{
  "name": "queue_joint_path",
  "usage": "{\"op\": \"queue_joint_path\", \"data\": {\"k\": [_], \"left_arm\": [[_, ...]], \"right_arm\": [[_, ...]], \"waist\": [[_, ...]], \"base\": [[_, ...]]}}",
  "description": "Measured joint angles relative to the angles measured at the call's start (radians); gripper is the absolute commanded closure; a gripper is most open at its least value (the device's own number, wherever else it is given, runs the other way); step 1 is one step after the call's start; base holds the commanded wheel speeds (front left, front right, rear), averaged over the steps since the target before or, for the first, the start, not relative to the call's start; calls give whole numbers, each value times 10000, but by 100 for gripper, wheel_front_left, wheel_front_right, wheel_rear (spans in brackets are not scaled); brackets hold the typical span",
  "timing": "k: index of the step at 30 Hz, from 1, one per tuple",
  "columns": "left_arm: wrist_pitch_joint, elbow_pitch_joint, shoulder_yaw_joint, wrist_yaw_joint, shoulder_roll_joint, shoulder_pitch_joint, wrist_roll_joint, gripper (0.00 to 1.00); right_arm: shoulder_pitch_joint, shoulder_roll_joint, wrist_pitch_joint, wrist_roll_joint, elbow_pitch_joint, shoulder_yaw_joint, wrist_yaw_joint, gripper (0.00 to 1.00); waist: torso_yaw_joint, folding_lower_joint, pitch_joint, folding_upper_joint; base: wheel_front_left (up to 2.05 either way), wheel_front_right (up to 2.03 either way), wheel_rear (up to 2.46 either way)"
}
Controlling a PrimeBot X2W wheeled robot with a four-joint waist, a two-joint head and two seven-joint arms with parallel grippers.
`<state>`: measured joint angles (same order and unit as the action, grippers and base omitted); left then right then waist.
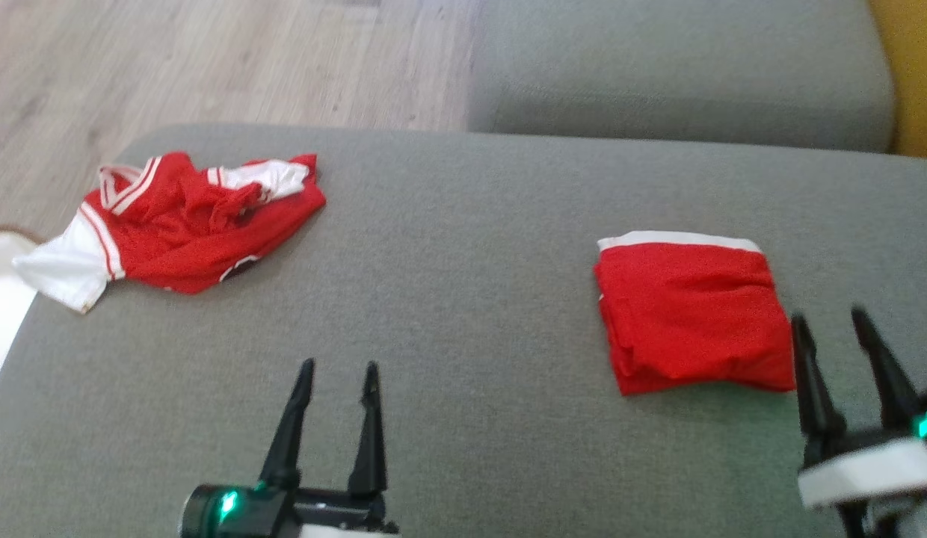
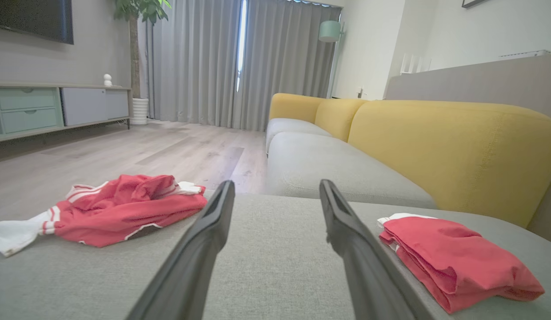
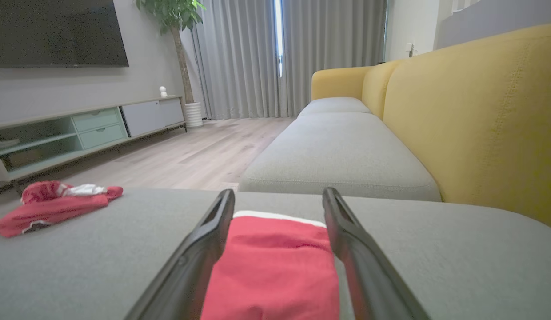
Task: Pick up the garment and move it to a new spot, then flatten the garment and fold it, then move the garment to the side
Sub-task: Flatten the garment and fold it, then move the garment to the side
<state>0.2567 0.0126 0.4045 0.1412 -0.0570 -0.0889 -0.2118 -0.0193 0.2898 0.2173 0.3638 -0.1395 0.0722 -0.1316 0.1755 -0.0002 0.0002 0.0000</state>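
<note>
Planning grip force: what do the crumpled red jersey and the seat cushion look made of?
The crumpled red jersey looks a thin, probably synthetic knit: it drapes in soft creases. The seat cushion looks grey woven upholstery, matte, coarse weave visible.

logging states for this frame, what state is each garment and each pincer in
red and white jersey: crumpled in a heap, unfolded, on the left of the grey cushion
red folded garment: folded into a flat stack, lying on the right
left pincer: open, empty, over bare cushion
right pincer: open, empty, by the folded garment's near right corner
</note>
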Motion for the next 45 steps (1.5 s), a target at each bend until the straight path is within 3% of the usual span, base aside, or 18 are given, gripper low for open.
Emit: {"op": "queue_joint_path", "data": {"k": [8,13,21,45], "left_arm": [[0,-548,-830,29,-4,-1209,556,0],[0,-474,-1018,-280,-8,-1940,727,0],[-2,-366,-1333,-453,-8,-1963,738,0],[0,-286,-1338,-336,-4,-1937,616,0]], "right_arm": [[-2111,-1101,326,-1352,502,-531,0,0],[-2731,-1542,334,-1871,713,-435,0,0],[-2789,-1785,334,-1996,803,-642,0,0],[-2781,-1933,334,-2196,784,-819,0,0]], "waist": [[-300,0,-588,0],[-417,1,-898,0],[-439,2,-1086,0],[-870,2,-955,0]], "base": [[0,0,0],[0,0,0],[0,0,0],[0,0,0]]}}
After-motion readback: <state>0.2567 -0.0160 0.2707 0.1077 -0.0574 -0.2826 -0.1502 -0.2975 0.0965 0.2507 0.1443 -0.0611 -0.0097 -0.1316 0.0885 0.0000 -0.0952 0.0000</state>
